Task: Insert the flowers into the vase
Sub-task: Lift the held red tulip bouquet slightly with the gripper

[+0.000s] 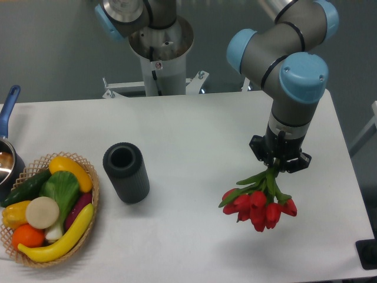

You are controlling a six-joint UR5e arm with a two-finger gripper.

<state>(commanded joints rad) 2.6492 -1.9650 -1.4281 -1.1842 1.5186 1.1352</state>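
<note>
A bunch of red tulips [259, 206] with green stems hangs buds-down at the right of the table, held by its stems. My gripper [275, 167] is shut on the stems and carries the bunch above the white table [194, 135]. The vase [125, 173], a dark matte cylinder with a round opening, stands upright left of centre, well to the left of the gripper and apart from it.
A woven wicker basket [88, 233] with a banana, an orange and other vegetables sits at the front left, close to the vase. A pot with a blue handle [9, 106] is at the left edge. The robot base [159, 53] stands behind the table.
</note>
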